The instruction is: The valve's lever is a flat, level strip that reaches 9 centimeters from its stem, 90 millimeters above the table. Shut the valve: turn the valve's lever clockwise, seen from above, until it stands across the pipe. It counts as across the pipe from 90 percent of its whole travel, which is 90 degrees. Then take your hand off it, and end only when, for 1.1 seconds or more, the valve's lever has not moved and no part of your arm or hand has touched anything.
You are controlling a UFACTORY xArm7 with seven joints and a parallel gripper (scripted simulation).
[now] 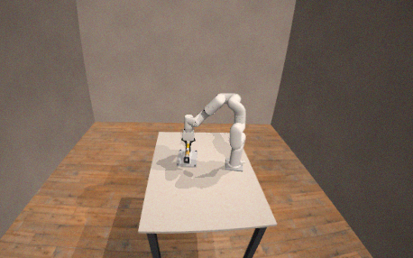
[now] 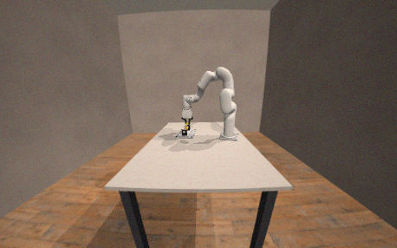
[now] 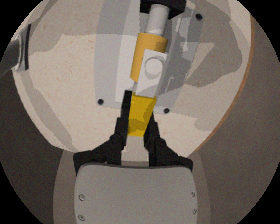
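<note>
The valve stands on a grey base plate on the table; it also shows in the top view and the exterior view. Its yellow lever is a flat strip that runs along the white pipe toward me. My gripper comes down from above and is shut on the lever's near end, one black finger on each side. In the top view the gripper hangs straight over the valve. The lever's tip is visible between the fingers.
The arm's base stands on the table to the right of the valve. The table's far edge lies just behind the plate.
</note>
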